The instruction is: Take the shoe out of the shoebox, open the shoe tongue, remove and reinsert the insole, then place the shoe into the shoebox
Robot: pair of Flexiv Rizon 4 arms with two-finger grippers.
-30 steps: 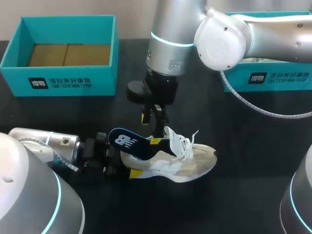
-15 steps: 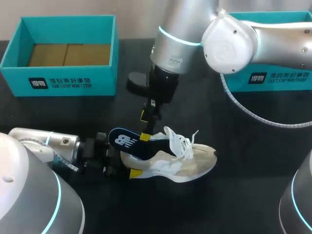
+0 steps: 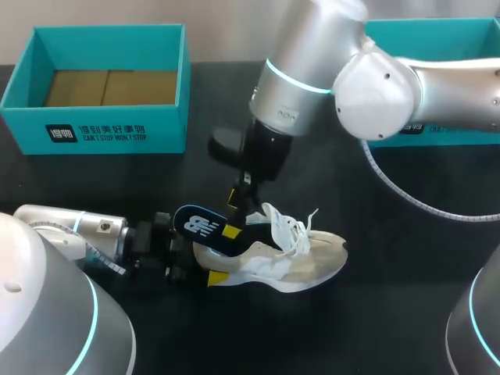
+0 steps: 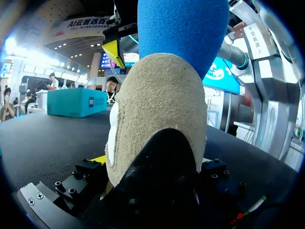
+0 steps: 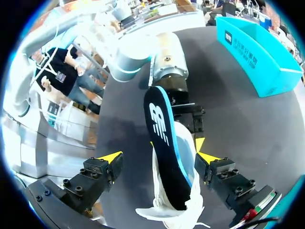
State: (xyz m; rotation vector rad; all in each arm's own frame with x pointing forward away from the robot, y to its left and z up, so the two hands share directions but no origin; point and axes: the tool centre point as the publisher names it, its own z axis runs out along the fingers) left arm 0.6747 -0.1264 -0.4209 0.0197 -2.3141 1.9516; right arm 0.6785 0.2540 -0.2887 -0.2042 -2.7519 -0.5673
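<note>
One black tabletop (image 3: 406, 312) carries everything. Two arms come in over it. The left arm (image 3: 55, 234) lies low along the near left side, and the right arm (image 3: 375, 78) reaches from the right past the middle.

There are two teal shoeboxes. The first shoebox (image 3: 109, 129) stands open at the far left with a brown cardboard floor showing inside. The second shoebox (image 3: 437, 35) is at the far right, partly hidden behind the right arm.

There is one shoe (image 3: 289, 262), white and beige. It rests on the tabletop near the middle, outside both boxes and well apart from them. Its toe points right and its heel points left.

There is one insole (image 3: 205, 228), dark with a blue edge and a white logo. It sticks up at a slant out of the shoe's opening. Its front end is tucked inside the shoe and its heel end is raised over the shoe's heel.

The left end effector (image 4: 152, 160) is clamped on the shoe's heel, with one yellow-tipped finger on each side of it. The right end effector (image 3: 233, 212) hangs just above the insole. Its two fingers are spread apart and straddle the insole. One finger is near the shoe's edge and the other is clear of it, so neither grips.

White laces (image 3: 301, 223) stand loose above the tongue.
</note>
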